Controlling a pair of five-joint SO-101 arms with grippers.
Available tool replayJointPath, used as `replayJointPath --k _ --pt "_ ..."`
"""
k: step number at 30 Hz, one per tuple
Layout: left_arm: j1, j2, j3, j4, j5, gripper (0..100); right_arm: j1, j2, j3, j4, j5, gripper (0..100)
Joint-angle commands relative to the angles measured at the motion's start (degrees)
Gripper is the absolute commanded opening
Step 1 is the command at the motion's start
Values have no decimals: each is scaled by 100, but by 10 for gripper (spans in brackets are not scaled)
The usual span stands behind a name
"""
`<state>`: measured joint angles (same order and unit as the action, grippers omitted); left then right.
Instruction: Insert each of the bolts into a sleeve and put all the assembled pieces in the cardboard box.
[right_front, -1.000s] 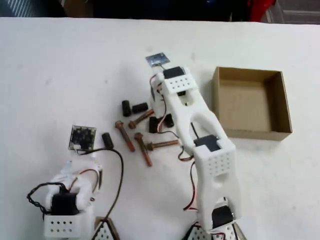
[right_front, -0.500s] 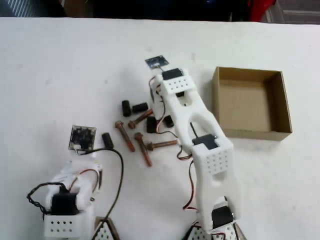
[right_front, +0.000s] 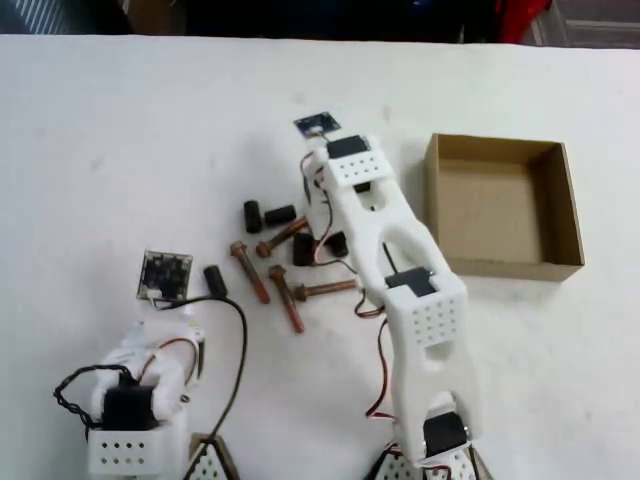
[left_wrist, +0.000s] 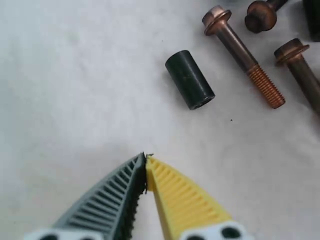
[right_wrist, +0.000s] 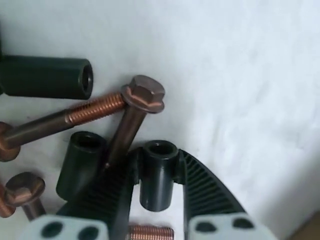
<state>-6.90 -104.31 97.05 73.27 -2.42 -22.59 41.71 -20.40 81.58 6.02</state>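
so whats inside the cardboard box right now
In the high view the cardboard box holds nothing that can be seen, just bare floor. A thin strip of floor behind its near wall is hidden by that wall.

The right gripper (right_wrist: 157, 161) clamps its 2 black ribbed fingers (right_wrist: 200, 182) on a short black cylindrical sleeve (right_wrist: 157, 180), bore end up. A copper hex-head bolt (right_wrist: 135, 107) lies just beside it, between it and a 2nd black sleeve (right_wrist: 82, 160). A 3rd, longer black sleeve (right_wrist: 47, 76) lies on the white table (right_wrist: 240, 75) beside another copper bolt (right_wrist: 65, 118).
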Motion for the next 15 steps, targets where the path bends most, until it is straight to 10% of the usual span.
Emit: replayJointPath --k 1,15 --pt "101 -40 -9 9 -62 24 -40 75 193 154 9 16" --pt "101 -40 -9 9 -62 24 532 -971 35 673 853 17"
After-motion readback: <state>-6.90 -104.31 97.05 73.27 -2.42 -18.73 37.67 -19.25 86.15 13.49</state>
